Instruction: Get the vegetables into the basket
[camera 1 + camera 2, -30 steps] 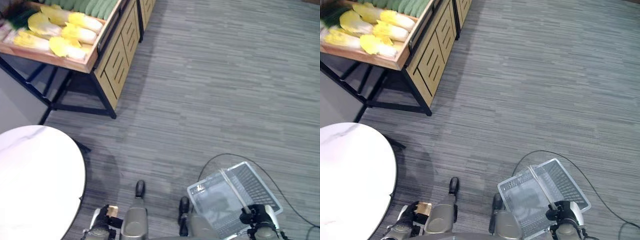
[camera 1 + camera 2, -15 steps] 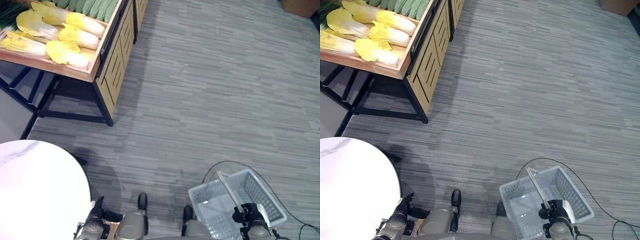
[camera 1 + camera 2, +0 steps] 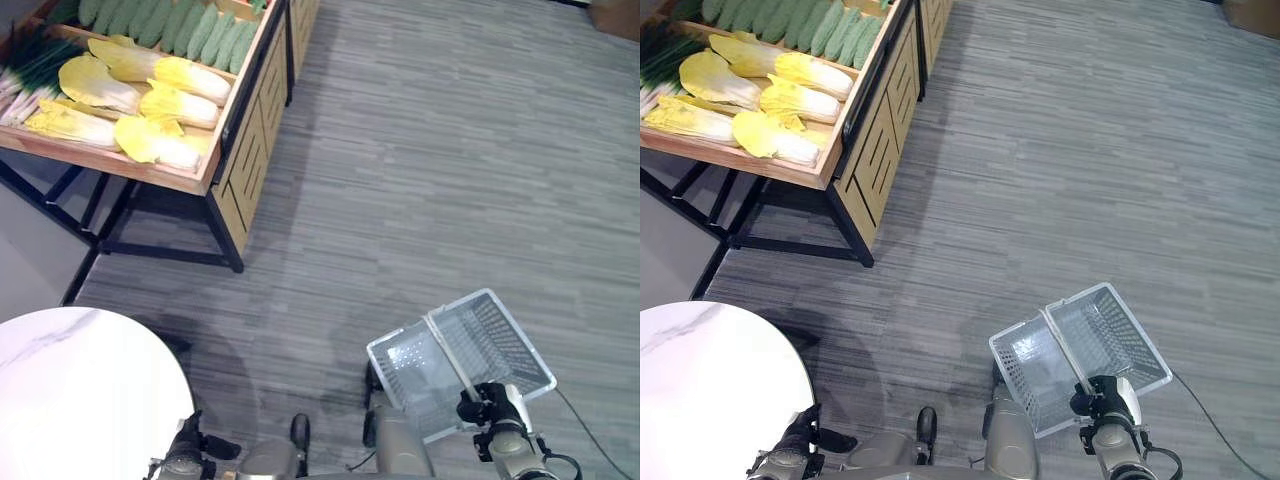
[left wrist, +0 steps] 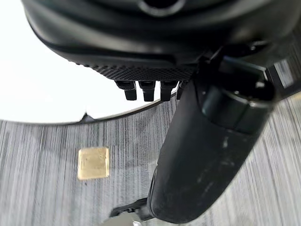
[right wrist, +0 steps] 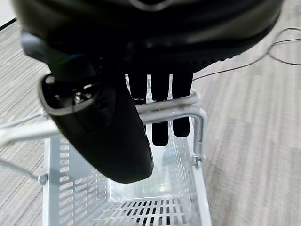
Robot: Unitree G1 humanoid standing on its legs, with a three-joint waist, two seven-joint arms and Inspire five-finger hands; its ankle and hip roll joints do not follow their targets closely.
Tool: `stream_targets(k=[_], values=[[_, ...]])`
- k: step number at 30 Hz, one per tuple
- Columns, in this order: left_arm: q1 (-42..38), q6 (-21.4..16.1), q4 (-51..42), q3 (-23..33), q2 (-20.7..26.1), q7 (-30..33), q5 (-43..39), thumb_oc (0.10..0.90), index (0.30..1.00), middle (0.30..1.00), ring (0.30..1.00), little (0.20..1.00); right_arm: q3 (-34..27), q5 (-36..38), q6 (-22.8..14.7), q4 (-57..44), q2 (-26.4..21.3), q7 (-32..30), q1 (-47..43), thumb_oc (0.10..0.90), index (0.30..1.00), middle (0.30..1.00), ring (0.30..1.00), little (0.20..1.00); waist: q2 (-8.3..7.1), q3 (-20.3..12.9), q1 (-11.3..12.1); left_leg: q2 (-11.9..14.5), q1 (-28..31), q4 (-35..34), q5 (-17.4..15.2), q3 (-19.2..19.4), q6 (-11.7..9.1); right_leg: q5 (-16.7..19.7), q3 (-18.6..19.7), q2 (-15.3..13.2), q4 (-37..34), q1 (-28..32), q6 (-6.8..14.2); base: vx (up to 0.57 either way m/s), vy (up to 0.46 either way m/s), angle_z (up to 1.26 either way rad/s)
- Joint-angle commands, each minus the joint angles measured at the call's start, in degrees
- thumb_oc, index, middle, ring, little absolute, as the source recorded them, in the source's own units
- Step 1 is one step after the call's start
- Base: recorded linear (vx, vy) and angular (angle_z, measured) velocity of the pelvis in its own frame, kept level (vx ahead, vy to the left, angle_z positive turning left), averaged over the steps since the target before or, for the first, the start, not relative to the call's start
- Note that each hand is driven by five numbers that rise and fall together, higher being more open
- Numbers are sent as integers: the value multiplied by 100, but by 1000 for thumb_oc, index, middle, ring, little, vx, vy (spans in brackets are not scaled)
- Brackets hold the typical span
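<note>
Right hand (image 3: 1102,402) had its fingers (image 5: 160,123) curled round the white wire basket's (image 3: 500,345) handle (image 5: 164,108). Left hand (image 3: 186,455) hung with fingers relaxed. Napa cabbages (image 3: 165,105) and cucumbers (image 3: 165,22) sat on the wooden produce stand (image 3: 235,150).

Round white table (image 3: 70,385) lower left; grey striped carpet (image 3: 430,160); small tan square (image 4: 93,163) on carpet.

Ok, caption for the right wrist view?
Right robot hand curled around the handle of the empty white basket above grey floor.
</note>
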Motion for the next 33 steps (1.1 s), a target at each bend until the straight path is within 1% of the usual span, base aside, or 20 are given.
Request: stream_targets(k=[1,5,6,7,8,10,12,13,14,17,18,19,20,21,23,25,27,28,31,33], values=[[85,-54,-62,164,-37,17,45,900,1000,1000,1000,1000,-98,-65,-150,-265,-661,-86,50,400,300,300,300,300,115,-89,-18,667,52,618,62,-362,-593,256,-121,218,559,85,71,301,-264,56],[130,-36,-21,156,-135,-8,12,900,1000,1000,1000,1000,-119,-10,-176,-290,-729,-91,69,400,300,300,300,300,201,-185,-51,852,51,717,222,-510,-717,-28,-318,375,754,197,-76,237,-256,37],[119,-49,-88,42,-203,-27,25,900,1000,1000,1000,1000,-122,46,-205,-269,-799,-86,50,400,300,300,300,300,247,-193,-38,925,-88,1048,564,-575,-830,-182,-387,464,788,311,-192,124,-172,14],[119,-48,-88,41,-205,-27,25,900,1000,1000,1000,1000,-122,47,-206,-267,-801,-85,49,400,300,300,300,300,250,-194,-44,926,-94,1055,560,-582,-831,-184,-394,463,788,312,-194,148,-232,15],[89,-51,-111,15,-214,-22,-2,900,1000,1000,1000,1000,-118,54,-213,-290,-823,-103,46,400,300,300,300,300,242,-163,-32,941,-254,1299,743,-562,-880,-224,-430,468,794,362,-246,57,-137,10],[-13,-55,-177,-25,-252,-6,-84,900,1000,1000,1000,1000,-102,64,-226,-380,-867,-132,60,400,300,300,300,300,166,-89,-37,987,-675,2079,1041,-405,-940,-342,-500,455,793,500,-393,113,-212,21],[-31,-50,-314,-84,-278,13,-194,900,1000,1000,1000,1000,-153,121,-198,-316,-872,-167,103,400,300,300,300,300,154,-40,-29,1079,-880,2251,1245,-112,-925,-502,-621,482,801,674,-487,174,-194,29],[-110,-54,-282,-129,-287,34,-223,900,1000,1000,1000,1000,-193,192,-194,-255,-847,-191,127,400,300,300,300,300,126,11,8,1053,-1162,2056,1152,71,-864,-579,-658,459,766,832,-491,152,-128,29],[-112,-55,-280,-130,-287,34,-223,900,1000,1000,1000,1000,-194,193,-194,-254,-847,-191,126,400,300,300,300,300,129,21,12,1056,-1158,2070,1140,73,-863,-583,-656,461,769,840,-490,165,-94,33],[-205,-51,-282,-177,-241,131,-147,900,1000,1000,1000,1000,-161,194,-185,-168,-826,-243,129,400,300,300,300,300,140,10,110,871,-1658,1092,871,190,-762,-743,-654,479,696,997,-403,210,1,30],[-204,-53,-291,-179,-227,187,-158,900,1000,1000,1000,1000,-128,199,-188,-123,-805,-272,116,400,300,300,300,300,198,-2,201,911,-1889,617,1157,125,-772,-834,-578,554,674,1121,-397,231,58,15],[-201,-52,-292,-179,-227,187,-158,900,1000,1000,1000,1000,-127,199,-189,-122,-804,-273,118,400,300,300,300,300,191,7,204,906,-1853,580,1171,131,-774,-846,-574,547,681,1135,-397,266,89,-11],[-196,-45,-280,-159,-213,225,-158,900,1000,1000,1000,1000,-101,192,-188,-95,-789,-284,119,400,300,300,300,300,243,-9,287,972,-2091,322,1502,13,-798,-910,-513,631,651,1259,-402,254,70,-25],[-192,-46,-240,-152,-198,235,-157,900,1000,1000,1000,1000,-64,185,-199,-82,-760,-294,139,400,300,300,300,300,241,8,367,975,-2199,6,1659,-46,-824,-1025,-403,679,640,1433,-414,367,101,-44],[-166,-27,-81,-73,-142,236,-115,900,1000,1000,1000,1000,-36,181,-207,-32,-679,-253,203,400,300,300,300,300,205,-32,446,1000,-2254,-137,1817,-46,-873,-1184,-182,751,589,1748,-408,442,156,-45],[-79,-11,-52,-39,-122,205,-47,900,1000,1000,1000,1000,-55,157,-211,-52,-603,-212,356,400,300,300,300,300,174,-115,455,1041,-2106,-86,1749,100,-826,-1283,-143,701,625,1887,-355,352,205,-70],[-48,-24,-113,-58,-75,204,23,900,1000,1000,1000,1000,-74,135,-205,-75,-549,-206,403,400,300,300,300,300,97,-137,476,946,-2083,69,1668,177,-735,-1267,-65,623,679,1886,-305,226,202,-76],[-56,-30,-92,-88,-40,183,104,900,1000,1000,1000,1000,-79,117,-188,-69,-498,-187,409,400,300,300,300,300,1,-157,457,844,-2064,205,1508,319,-623,-1110,17,450,684,1914,-193,229,240,-29],[-90,-41,-151,-35,42,210,58,900,1000,1000,1000,1000,40,77,-168,-32,-428,-153,232,400,300,300,300,300,-183,-171,508,693,-2094,575,1092,533,-460,-653,259,197,710,1782,13,229,252,-33],[-120,-49,-214,-42,104,214,59,900,1000,1000,1000,1000,102,88,-157,-34,-386,-136,136,400,300,300,300,300,-244,-177,537,633,-2079,644,954,613,-383,-413,330,124,813,1698,84,148,166,-26]])
